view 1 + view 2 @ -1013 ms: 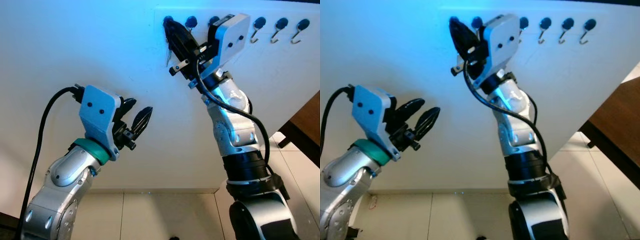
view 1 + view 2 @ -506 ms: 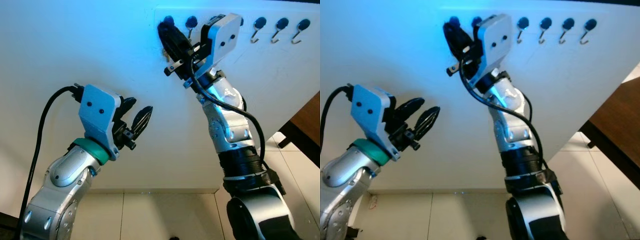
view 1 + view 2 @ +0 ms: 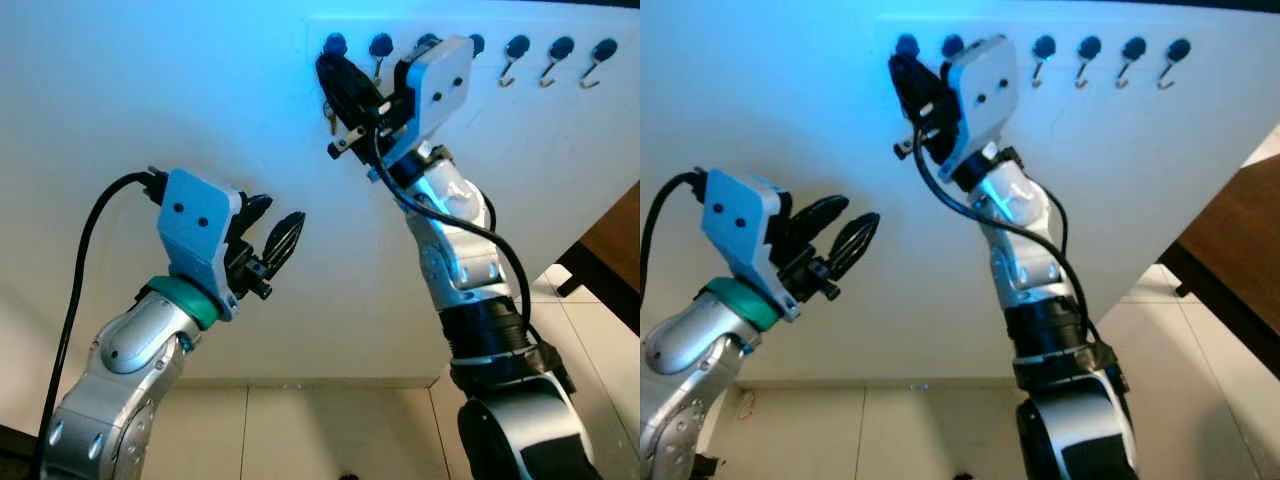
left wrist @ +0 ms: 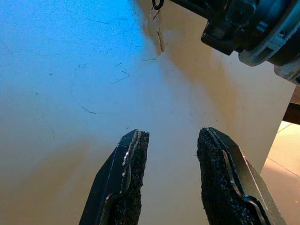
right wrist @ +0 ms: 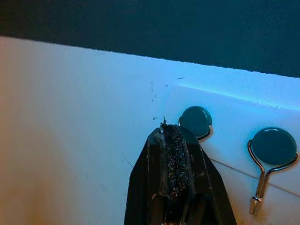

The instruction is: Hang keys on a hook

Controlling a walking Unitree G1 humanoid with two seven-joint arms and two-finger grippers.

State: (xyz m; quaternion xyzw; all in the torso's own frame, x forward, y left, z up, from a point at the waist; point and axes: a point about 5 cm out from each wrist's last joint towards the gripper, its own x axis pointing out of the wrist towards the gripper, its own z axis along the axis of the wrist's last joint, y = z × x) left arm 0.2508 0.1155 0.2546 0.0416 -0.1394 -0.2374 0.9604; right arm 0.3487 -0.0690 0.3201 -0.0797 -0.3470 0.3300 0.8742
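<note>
Right gripper (image 3: 332, 82), fingers clamped on the keys (image 4: 157, 28), sits at 6 o'clock of the end hook (image 5: 196, 123). Keys: light, rigid, swinging; grip the ring. Left gripper (image 3: 272, 232): fingers apart.

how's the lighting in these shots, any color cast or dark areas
Both eye views: a blue cast tints the wall around the hooks, fading to warm white lower down. Left wrist view: blue top-left, brownish shadow elsewhere. Right wrist view: dark band overhead, right gripper in shade.

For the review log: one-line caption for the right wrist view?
Right gripper, fingers closed, tip at the end hook of the white wall rack.
</note>
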